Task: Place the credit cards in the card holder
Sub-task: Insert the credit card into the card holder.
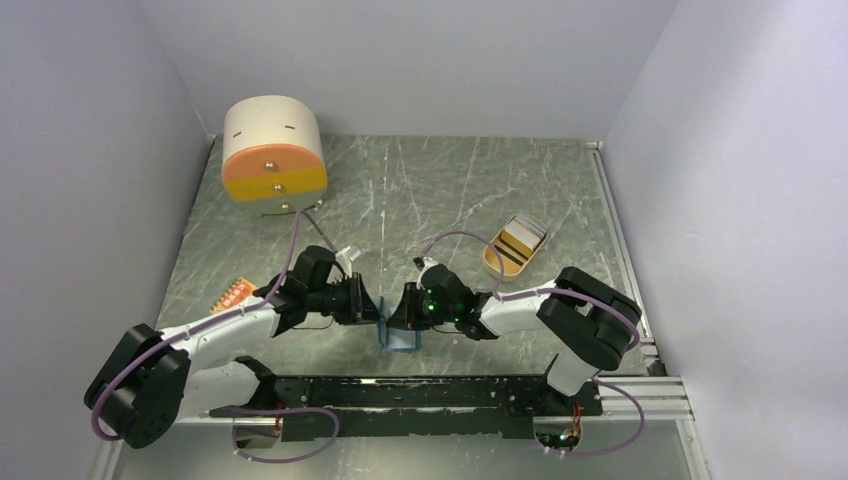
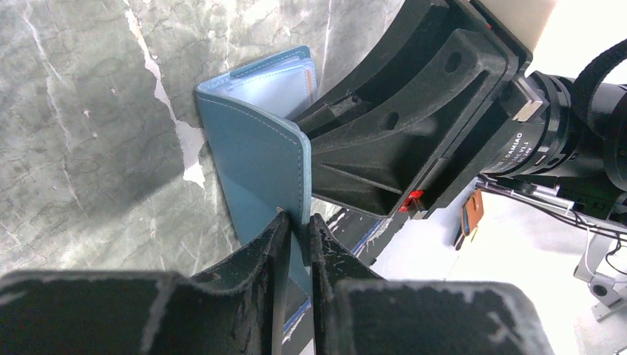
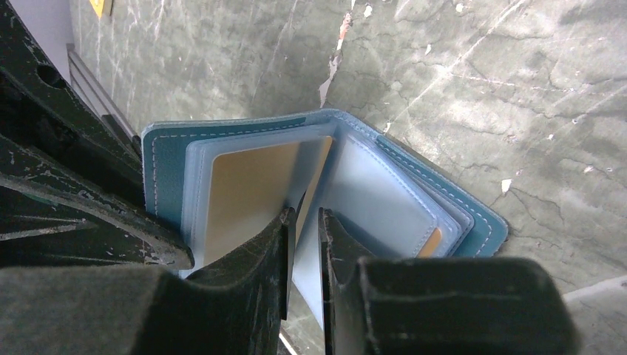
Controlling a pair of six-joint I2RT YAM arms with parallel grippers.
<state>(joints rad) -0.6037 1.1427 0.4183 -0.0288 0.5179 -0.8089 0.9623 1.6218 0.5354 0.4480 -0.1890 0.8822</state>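
The blue card holder stands open near the table's front edge, between both grippers. My left gripper is shut on the edge of its dark blue cover. My right gripper is part open at the holder's pale inner leaves. One orange-yellow card sits in a clear sleeve on the left. Another card's corner shows in a right pocket. More cards lie in the tan tray.
The oval tan tray sits to the right of the middle. A round white and orange drawer box stands at the back left. A small orange item lies left of the left arm. A rail runs along the front edge.
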